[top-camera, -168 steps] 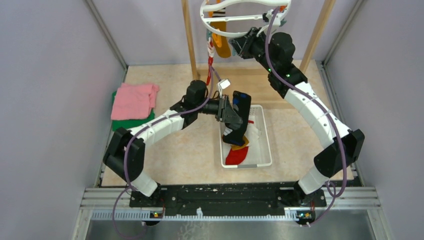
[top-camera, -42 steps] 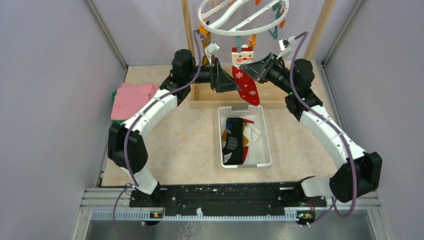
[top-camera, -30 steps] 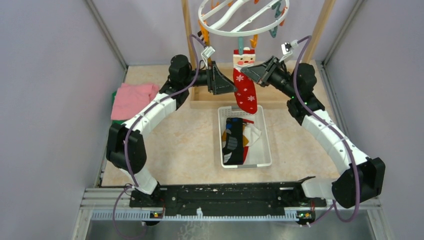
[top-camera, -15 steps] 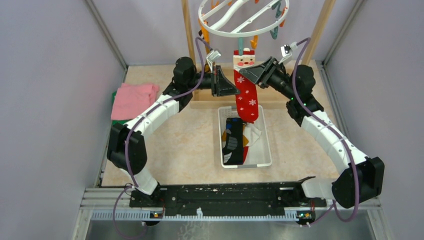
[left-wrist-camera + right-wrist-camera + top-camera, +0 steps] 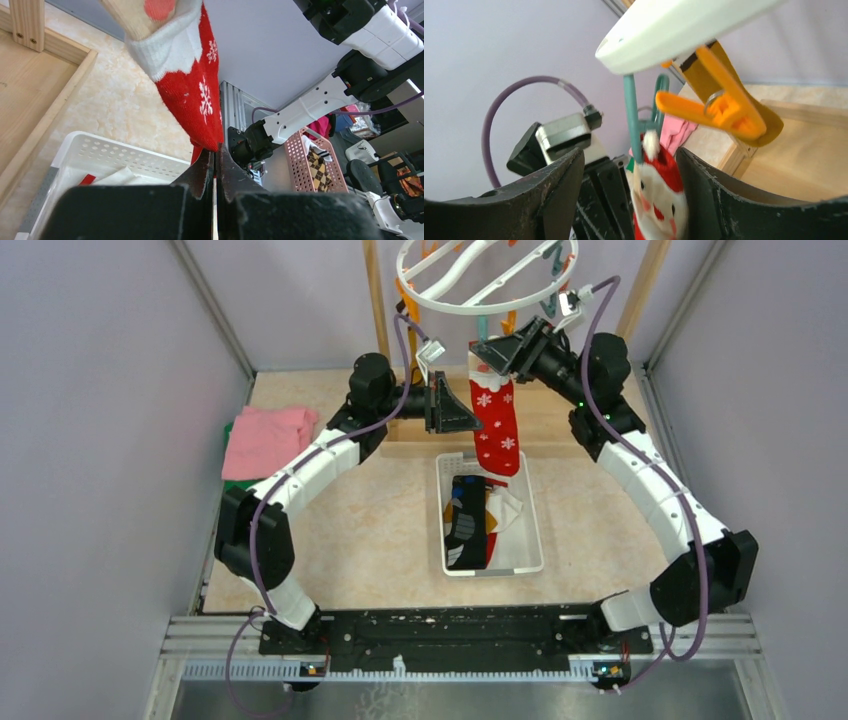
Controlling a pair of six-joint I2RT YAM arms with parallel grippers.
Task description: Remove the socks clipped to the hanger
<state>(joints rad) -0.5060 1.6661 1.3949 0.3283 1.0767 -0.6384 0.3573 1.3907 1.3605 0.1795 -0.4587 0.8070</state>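
The right gripper [image 5: 630, 156] stands spread wide, its fingers [image 5: 549, 200] either side of the teal clip [image 5: 629, 110] that pinches the Santa-faced top of the red sock [image 5: 498, 425]. From overhead that gap is hidden behind the arm. The left gripper [image 5: 215, 152] has its fingers pressed together to a slit. Its own camera lines the sock's toe up with the tips, while from above the tips reach the sock's edge midway up. Neither view shows whether cloth is caught. The sock hangs from the white hanger [image 5: 674, 25], above the basket [image 5: 532, 520] where other socks [image 5: 467, 520] lie. An orange clip [image 5: 714, 107] dangles just beside the teal one.
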